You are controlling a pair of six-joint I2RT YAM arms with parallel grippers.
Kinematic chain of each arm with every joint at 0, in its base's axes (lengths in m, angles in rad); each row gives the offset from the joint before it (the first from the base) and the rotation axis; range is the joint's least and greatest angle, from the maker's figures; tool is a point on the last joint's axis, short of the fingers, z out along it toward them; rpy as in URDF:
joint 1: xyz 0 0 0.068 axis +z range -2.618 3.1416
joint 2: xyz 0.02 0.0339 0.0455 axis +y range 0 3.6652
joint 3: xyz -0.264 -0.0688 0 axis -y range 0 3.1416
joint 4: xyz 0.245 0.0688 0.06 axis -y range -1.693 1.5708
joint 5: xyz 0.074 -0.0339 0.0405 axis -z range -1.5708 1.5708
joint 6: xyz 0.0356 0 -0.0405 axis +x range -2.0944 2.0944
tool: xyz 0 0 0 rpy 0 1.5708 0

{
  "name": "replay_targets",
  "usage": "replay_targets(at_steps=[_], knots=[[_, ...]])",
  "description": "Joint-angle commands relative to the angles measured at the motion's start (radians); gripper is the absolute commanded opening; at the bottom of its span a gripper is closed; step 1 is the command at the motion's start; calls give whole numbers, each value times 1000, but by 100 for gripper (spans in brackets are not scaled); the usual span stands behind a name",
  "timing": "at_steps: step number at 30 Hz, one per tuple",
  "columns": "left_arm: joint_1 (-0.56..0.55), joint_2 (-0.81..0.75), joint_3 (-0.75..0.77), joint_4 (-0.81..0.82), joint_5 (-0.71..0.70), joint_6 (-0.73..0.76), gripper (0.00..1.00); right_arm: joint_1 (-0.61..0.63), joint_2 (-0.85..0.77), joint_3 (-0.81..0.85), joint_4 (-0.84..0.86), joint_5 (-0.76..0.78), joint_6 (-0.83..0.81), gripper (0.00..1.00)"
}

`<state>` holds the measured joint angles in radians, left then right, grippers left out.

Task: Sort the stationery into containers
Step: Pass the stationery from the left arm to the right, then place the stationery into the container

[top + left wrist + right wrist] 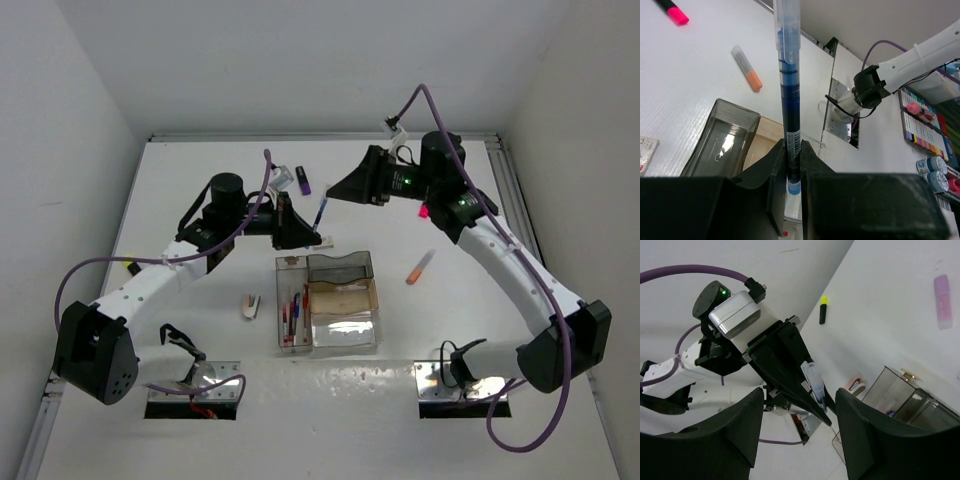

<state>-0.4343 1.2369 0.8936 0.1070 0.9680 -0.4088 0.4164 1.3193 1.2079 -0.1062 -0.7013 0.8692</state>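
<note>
Left claw [794, 165] is pinched narrow on the lower end of a blue pen [789, 100]. The pen has a clear barrel with dark blue ink inside and a pale cap at its free end. In the overhead view it sits at the far end of the group of trays and slants up toward the far edge of the counter [200, 400].

The trays stand together near the middle of the counter. The long narrow tray [279, 300] on the left holds several red and blue pens [293, 315]. Beside it are a smoky grey tray [358, 262], an amber tray [374, 297] and a clear tray [375, 335]; glare hides what is in these.

Loose items lie on the counter:
- an orange highlighter [420, 267] to the right of the trays
- a pink highlighter [672, 11] farther back
- a purple highlighter [303, 180] near the far edge
- a yellow highlighter [823, 309] toward the left edge
- a pale pink stapler [251, 305] to the left of the long tray

Right claw [799, 395] hangs above the counter, wide apart and holding nothing. It faces the left claw, and its fingers frame the pen without touching it.
</note>
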Motion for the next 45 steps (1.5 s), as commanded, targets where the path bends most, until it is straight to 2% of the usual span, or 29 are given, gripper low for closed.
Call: replay_targets(at_steps=[1, 5, 7, 8, 9, 14, 17, 19, 20, 21, 23, 24, 27, 28, 31, 32, 34, 38, 45], knots=[[-15, -14, 2, 56, 6, -10, 0, 16, 20, 56, 36, -6, -1, 58], [-17, -19, -1, 59, 8, -13, 0, 28, 38, 71, 10, 19, -35, 56], [-18, -20, -2, 59, 9, -16, 0, 35, 50, 82, 8, 29, -47, 51], [-18, -22, -4, 59, 11, -16, 0, 38, 54, 84, 10, 31, -50, 49], [-20, -24, -2, 59, 11, -18, 0, 42, 58, 93, 11, 33, -56, 41], [-23, -24, -10, 56, 14, -13, 0, 61, 69, 111, 0, 54, -110, 26], [-21, -25, -12, 45, 6, -10, 0, 70, 70, 120, -18, 69, -150, 12], [-18, -27, -10, 33, -9, -8, 2, 74, 69, 119, -29, 74, -165, 7], [-15, -28, -4, 19, -24, -5, 14, 73, 66, 119, -35, 80, -174, 4], [3, -27, 1, -18, -41, -1, 59, 74, 66, 119, -41, 85, -199, 0], [40, -28, 34, -79, -80, 7, 100, 74, 57, 105, -67, 95, -234, 0], [108, -27, 50, -181, -92, 28, 100, 84, 54, 93, -79, 97, -301, 0], [299, -8, 122, -318, -98, 100, 100, 126, 51, -3, -150, 98, -457, 0], [404, 8, 142, -340, -91, 99, 100, 139, 52, -58, -156, 97, -466, 0], [566, 32, 192, -369, -71, 36, 100, 225, 60, -132, -89, 124, -434, 0], [651, 32, 192, -356, -66, 19, 100, 251, 64, -142, -66, 141, -418, 0], [738, 27, 171, -340, -69, -22, 100, 330, 101, -157, -15, 181, -343, 0], [802, -2, 146, -365, -112, -9, 100, 473, 170, -163, 22, 296, -320, 0], [853, -83, 96, -405, -123, 56, 100, 495, 293, -180, 57, 321, -187, 0]])
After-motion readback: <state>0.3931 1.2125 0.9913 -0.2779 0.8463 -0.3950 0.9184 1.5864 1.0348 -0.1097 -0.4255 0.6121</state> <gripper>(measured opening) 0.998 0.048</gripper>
